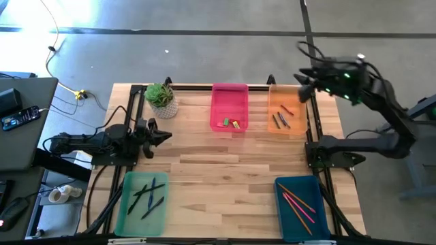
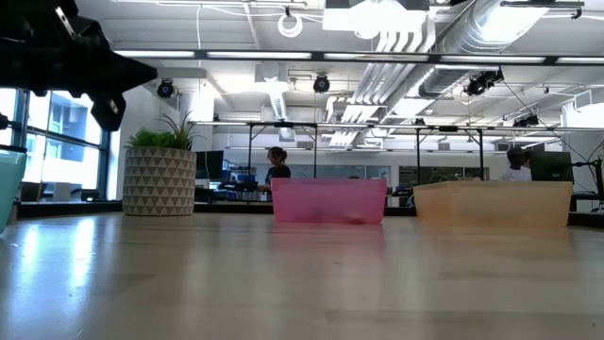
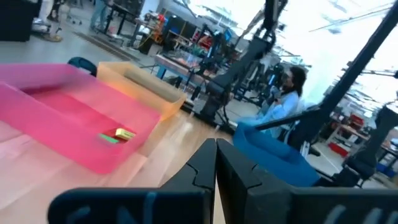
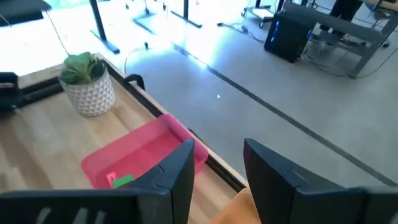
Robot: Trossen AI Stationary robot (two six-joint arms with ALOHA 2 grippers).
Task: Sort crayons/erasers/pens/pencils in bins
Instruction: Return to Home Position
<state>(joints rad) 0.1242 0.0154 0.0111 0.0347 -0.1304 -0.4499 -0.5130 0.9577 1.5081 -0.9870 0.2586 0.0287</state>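
Observation:
Four bins stand on the wooden table. The pink bin at the far edge holds small green, red and yellow erasers. Beside it, the orange bin holds short crayons. Near the front, the light green bin holds dark pens, and the teal bin holds long orange and pink pencils. My left gripper is shut with nothing between its fingers; it points level over the table's left side. My right gripper is raised above the far right corner, open with nothing between its fingers.
A potted plant in a white patterned pot stands at the far left, next to the pink bin. A black frame runs along the table's sides. Bare wood lies in the table's middle between the bins. People sit at desks in the room beyond.

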